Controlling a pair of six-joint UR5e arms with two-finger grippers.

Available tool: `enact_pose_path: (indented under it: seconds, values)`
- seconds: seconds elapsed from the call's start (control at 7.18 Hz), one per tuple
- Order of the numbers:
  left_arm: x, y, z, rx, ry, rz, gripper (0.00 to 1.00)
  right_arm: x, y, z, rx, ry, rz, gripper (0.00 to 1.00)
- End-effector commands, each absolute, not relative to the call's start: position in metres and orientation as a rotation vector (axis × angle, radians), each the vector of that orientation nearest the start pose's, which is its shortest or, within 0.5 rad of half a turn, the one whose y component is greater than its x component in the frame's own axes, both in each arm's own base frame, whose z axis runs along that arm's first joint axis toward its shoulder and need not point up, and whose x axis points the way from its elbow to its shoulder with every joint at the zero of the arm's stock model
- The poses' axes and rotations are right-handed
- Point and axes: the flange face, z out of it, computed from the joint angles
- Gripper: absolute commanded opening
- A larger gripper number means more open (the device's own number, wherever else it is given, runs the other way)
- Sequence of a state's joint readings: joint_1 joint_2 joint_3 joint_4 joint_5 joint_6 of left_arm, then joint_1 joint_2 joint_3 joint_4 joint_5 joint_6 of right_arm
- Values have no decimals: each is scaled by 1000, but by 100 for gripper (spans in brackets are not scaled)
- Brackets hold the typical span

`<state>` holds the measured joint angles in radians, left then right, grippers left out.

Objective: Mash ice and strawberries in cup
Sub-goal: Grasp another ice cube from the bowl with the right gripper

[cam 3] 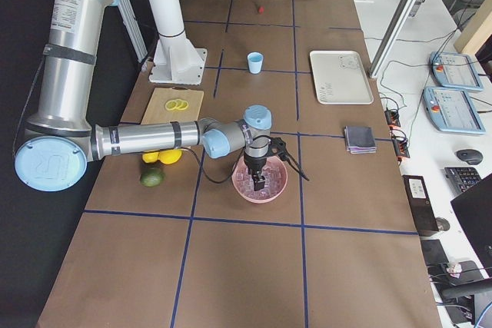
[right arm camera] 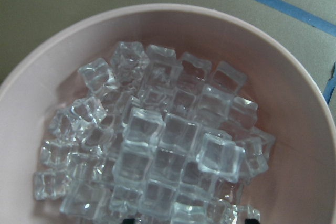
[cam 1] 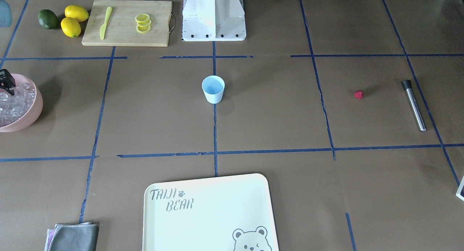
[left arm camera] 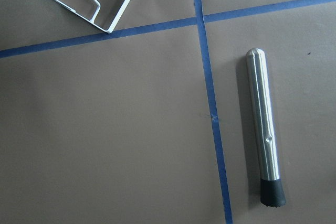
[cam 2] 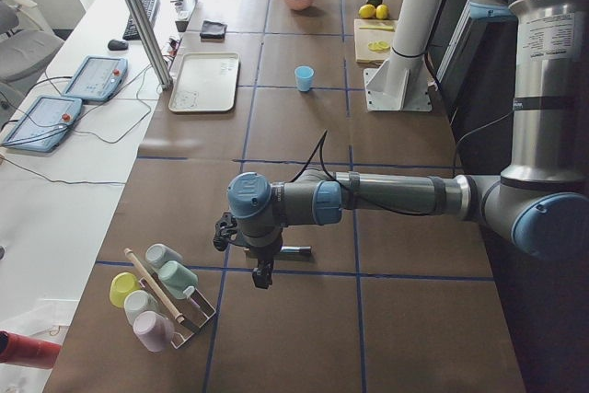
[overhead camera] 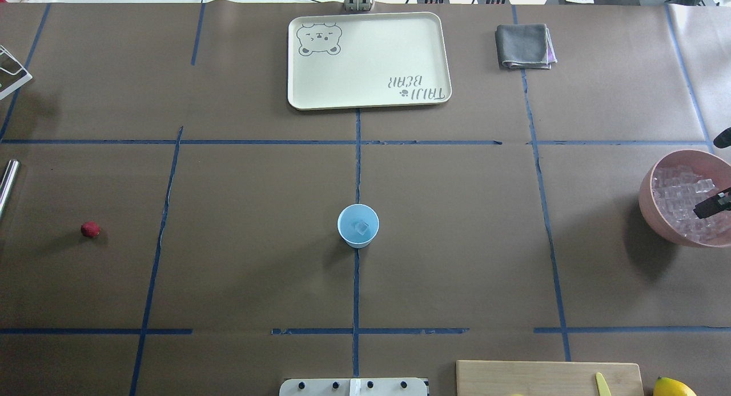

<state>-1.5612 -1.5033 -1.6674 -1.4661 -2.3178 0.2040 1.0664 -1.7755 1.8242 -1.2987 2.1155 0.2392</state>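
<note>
In the overhead view, the cup [overhead camera: 345,219] is standing at mid-frame on the desk [overhead camera: 457,259], with one piece of ice [overhead camera: 362,227] lying in it. The strawberry [overhead camera: 90,230] is sitting well apart from the cup, near the left edge.

Farther up, at the right edge, your right pincer [overhead camera: 710,206] is hanging over the heaped cubes in the pink bowl [overhead camera: 646,204]. Its tips are looking spread wide and holding nothing. Going down there, you are risking a slick cube squirting out as the tips close, or two cubes wedging together. A push on the heap could also be shoving the bowl.

Your left pincer [cam 2: 262,275] is hovering above the steel muddler [left arm camera: 262,129], and I cannot tell its spread. A glancing touch could be sending the rod or the round berry rolling.
</note>
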Motion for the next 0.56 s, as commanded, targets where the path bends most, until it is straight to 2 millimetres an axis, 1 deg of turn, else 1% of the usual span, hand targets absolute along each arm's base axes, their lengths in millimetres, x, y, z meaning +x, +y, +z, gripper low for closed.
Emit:
enact_pose_path:
  seconds: [0.0,0.14,0.28,0.42]
  values:
    - [-61,-458,655,1,751,177,100,-140,-411,609,90,-621,-357,73]
    - [-61,-458,655,1,751,177,100,-140,-412,608,92,-620,-357,70]
    - [-59,-458,655,0,751,179,100,-139,-411,611,87,-618,-354,64]
    - [-57,-458,656,-4,751,183,100,-138,-410,611,86,-618,-352,39]
